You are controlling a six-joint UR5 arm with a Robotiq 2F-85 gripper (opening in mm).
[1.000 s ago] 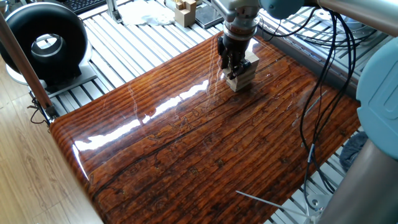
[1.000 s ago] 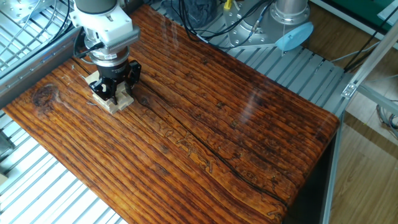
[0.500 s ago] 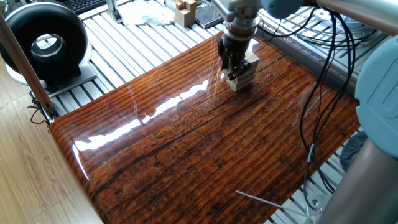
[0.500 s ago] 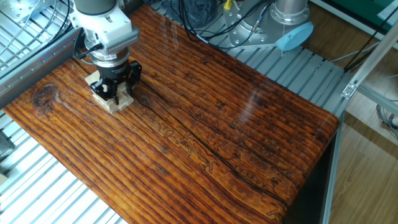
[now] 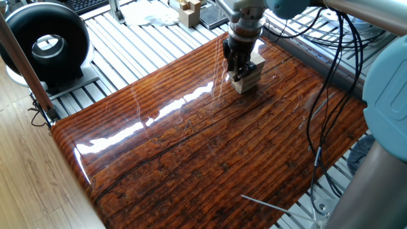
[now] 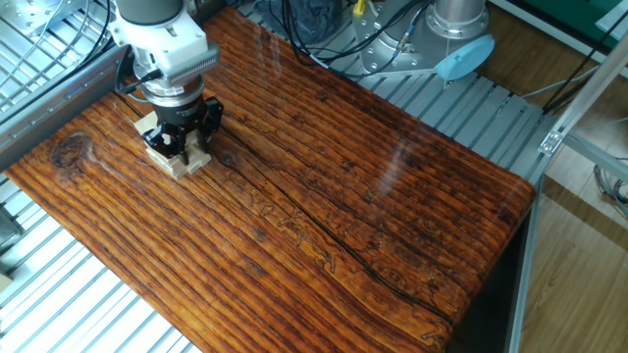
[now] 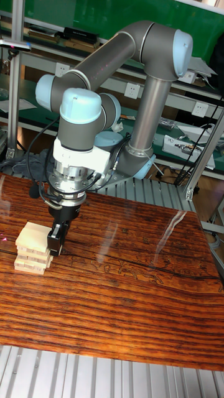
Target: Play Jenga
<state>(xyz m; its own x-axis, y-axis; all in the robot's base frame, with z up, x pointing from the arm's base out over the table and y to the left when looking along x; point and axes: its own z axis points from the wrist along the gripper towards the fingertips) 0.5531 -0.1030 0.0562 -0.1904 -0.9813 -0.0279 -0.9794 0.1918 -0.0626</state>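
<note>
here, in one fixed view, the gripper [image 5: 238, 69] hangs straight down over the jenga tower [image 5: 248, 77], which stands near the far edge of the glossy wooden table [image 5: 210, 152]. the dark fingers [image 5: 233, 63] reach down along the near side of the stack and hide part of it, but its pale top and right side still show. a separate cluster of pale wooden pieces [image 5: 189, 11] sits off the table on the slatted bench beyond.

in the other fixed view, the gripper [image 6: 182, 147] sits right on top of the tower [image 6: 183, 162], the fingers straddling it with pale wood showing between and below them. whether they are pressing on a block or only flanking it, i cannot tell.

in the tall fixed view, the tower [image 7: 33, 249] shows as a short stack of crosswise layers, the top block sitting slightly skewed, and the gripper [image 7: 56, 240] reaches down against its right side.

the risk, as i judge it, is a sideways drag: if the fingers pinch one block off-centre or lift at a tilt, the loose layers below could slide or topple.
</note>
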